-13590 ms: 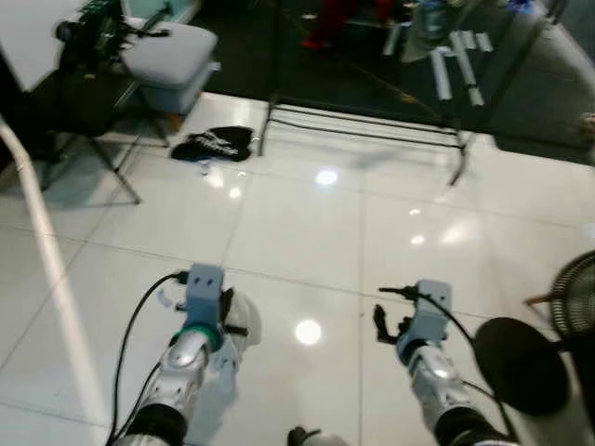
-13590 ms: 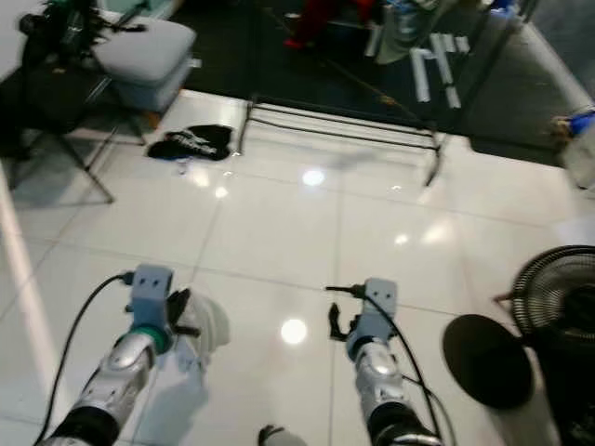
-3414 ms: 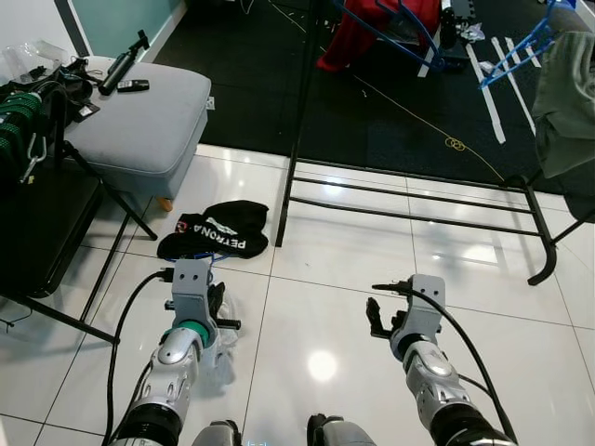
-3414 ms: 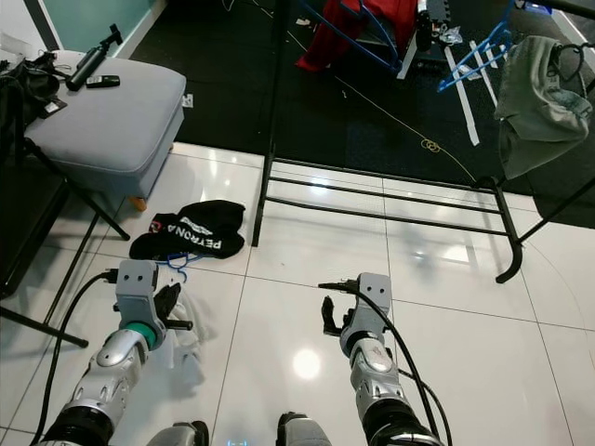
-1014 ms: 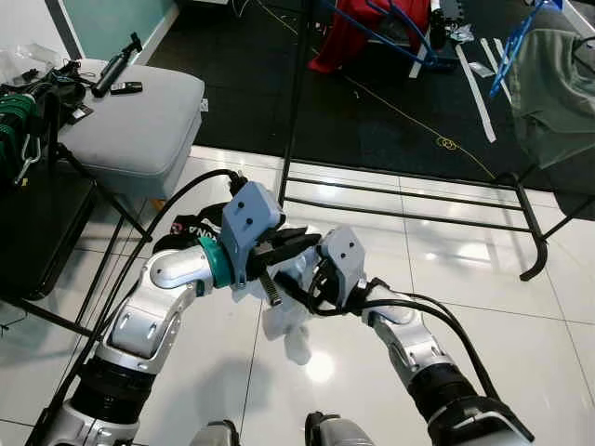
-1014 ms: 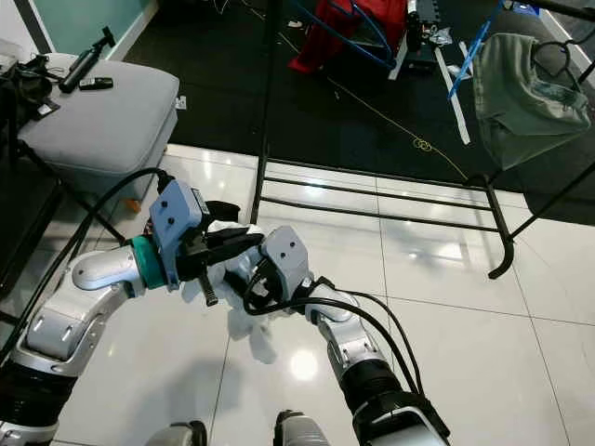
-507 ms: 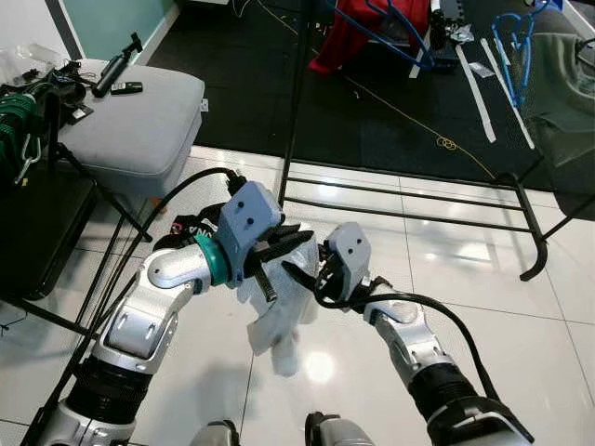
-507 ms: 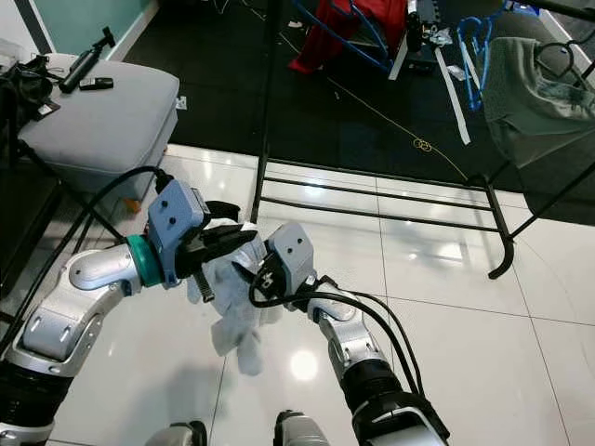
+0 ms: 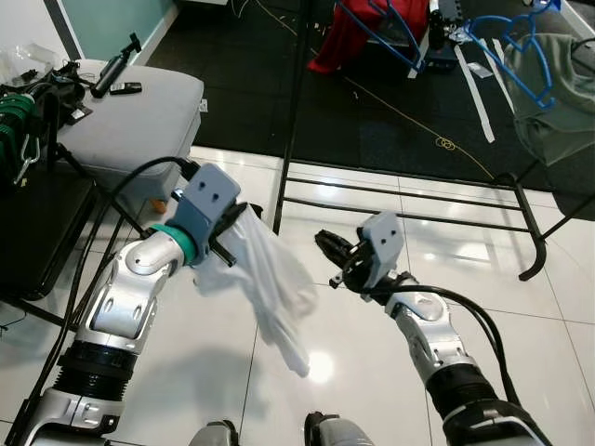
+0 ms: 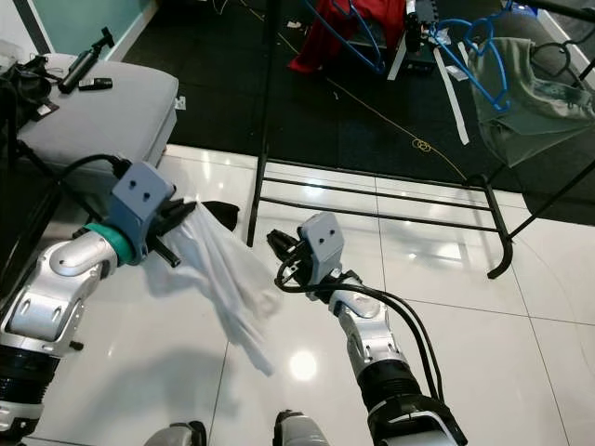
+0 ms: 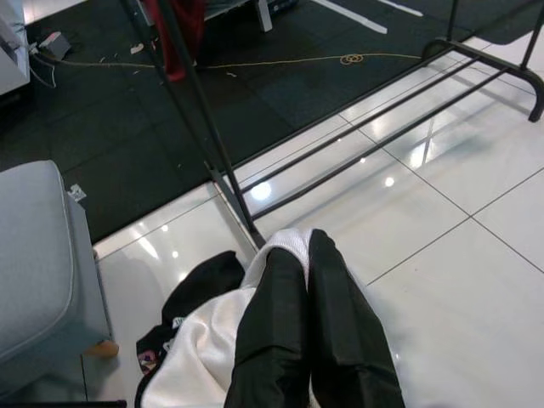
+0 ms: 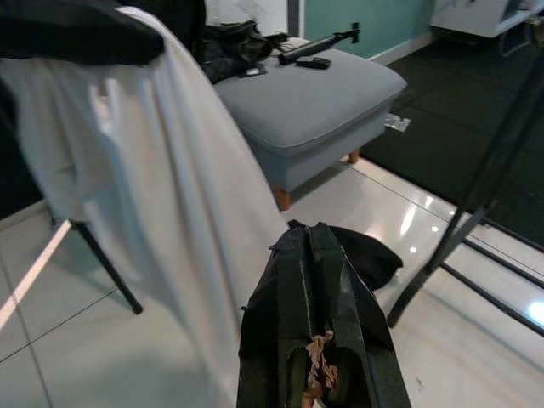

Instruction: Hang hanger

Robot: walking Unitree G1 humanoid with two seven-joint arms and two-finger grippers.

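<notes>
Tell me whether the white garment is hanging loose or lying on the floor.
Hanging loose: the left gripper pinches the white garment at its top, and it drapes above the floor.

No lettering, label, brand or number can be read on anything in these views.

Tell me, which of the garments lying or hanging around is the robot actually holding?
The white garment, pinched in the left pincer and dangling above the tiles, unlike the black one on the floor.
</notes>
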